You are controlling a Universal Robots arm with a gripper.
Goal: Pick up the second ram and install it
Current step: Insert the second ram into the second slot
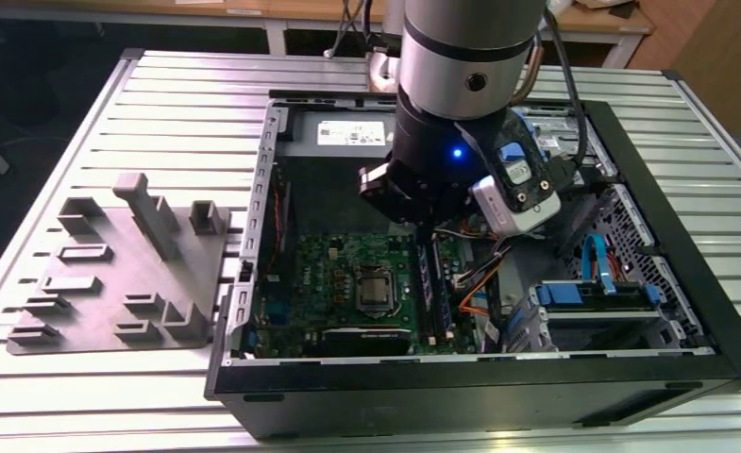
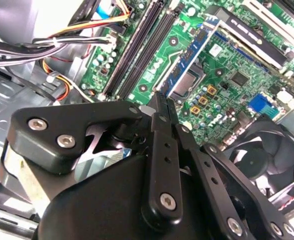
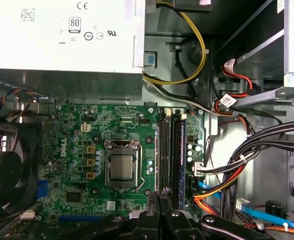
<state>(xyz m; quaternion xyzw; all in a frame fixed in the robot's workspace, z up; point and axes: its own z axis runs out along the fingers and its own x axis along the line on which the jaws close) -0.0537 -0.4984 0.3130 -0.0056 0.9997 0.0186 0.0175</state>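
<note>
the arm [image 1: 463, 57] stands steeply above the fingers, its silver tube ending in a black wrist [image 1: 423, 127] with a small blue light [image 1: 456, 154] lit on it. under the wrist the gripper [image 2: 163, 100] points downward. its two slim black fingers [image 2: 164, 150] lie pressed flat against each other along their length, and the tips meet in both wrist views. the black linkage arms [image 2: 69, 132] spread out to either side behind the fingers, with bolt heads showing at their joints.

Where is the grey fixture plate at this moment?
In the exterior view, the grey fixture plate lies flat on the slatted table, on the exterior view's left of the open computer case and close beside its side wall.
</note>
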